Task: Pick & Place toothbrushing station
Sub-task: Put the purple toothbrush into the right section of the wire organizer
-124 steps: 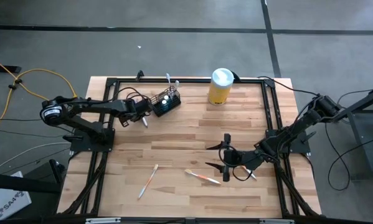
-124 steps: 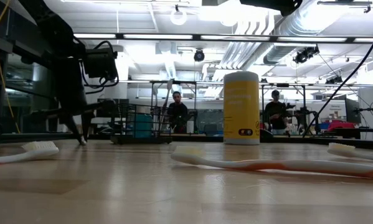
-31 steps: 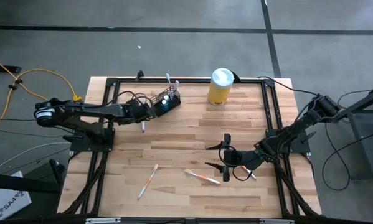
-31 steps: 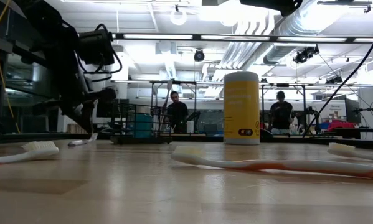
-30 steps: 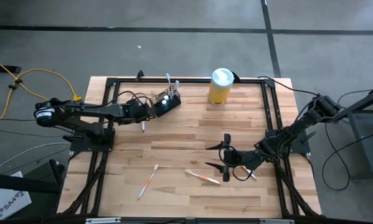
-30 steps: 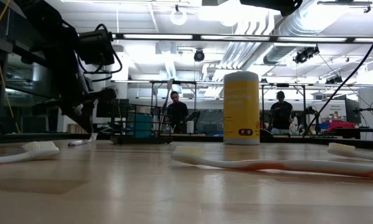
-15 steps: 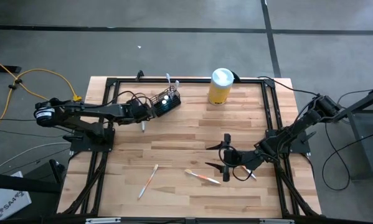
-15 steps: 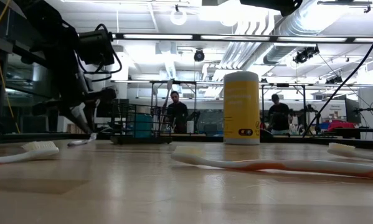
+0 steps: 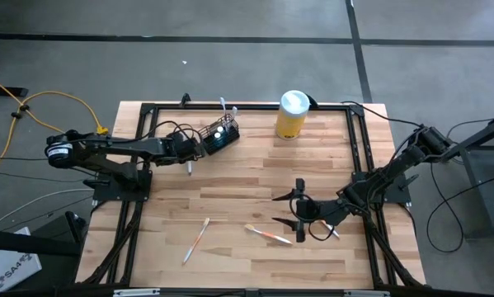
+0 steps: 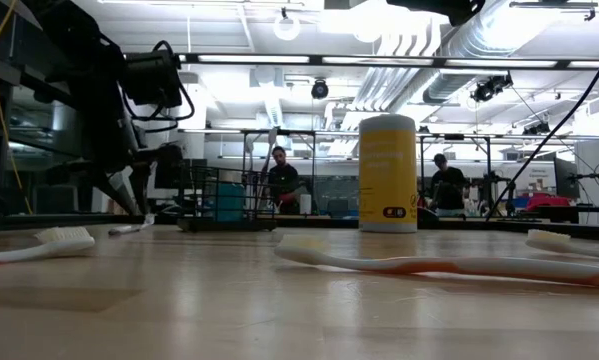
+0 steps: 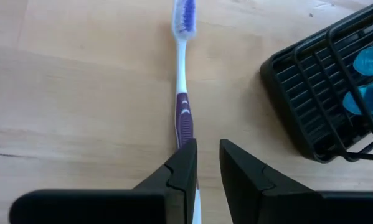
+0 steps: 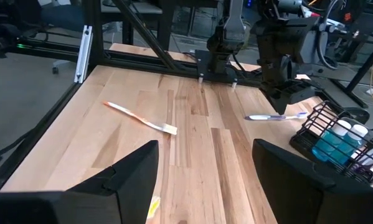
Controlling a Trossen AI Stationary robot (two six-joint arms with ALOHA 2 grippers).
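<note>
The black wire-mesh toothbrushing station [image 9: 220, 135] is standing near the far edge of the worktop [image 9: 255, 173], toward the left side, with blue items and upright brush handles showing inside it. The yellow canister [image 9: 291, 115] with a white lid is sitting to its right, apart from it, also along the far edge.

The left gripper [image 9: 194, 148] is reaching in low just beside the station's left side. In the left wrist view its fingers [image 11: 183, 168] are sitting close together with only a narrow gap between them, clamped on nothing, and a purple-handled toothbrush [image 11: 182, 93] is lying flat on the wood just ahead of them, its handle end passing under the fingertips; whether they are touching it I cannot tell.

The right gripper [image 9: 298, 206] is waiting over the right half of the worktop, its fingers spread wide apart and empty. An orange-and-white toothbrush [image 9: 268, 235] is lying near it, and another orange-and-white one [image 9: 195, 240] is lying toward the near left
</note>
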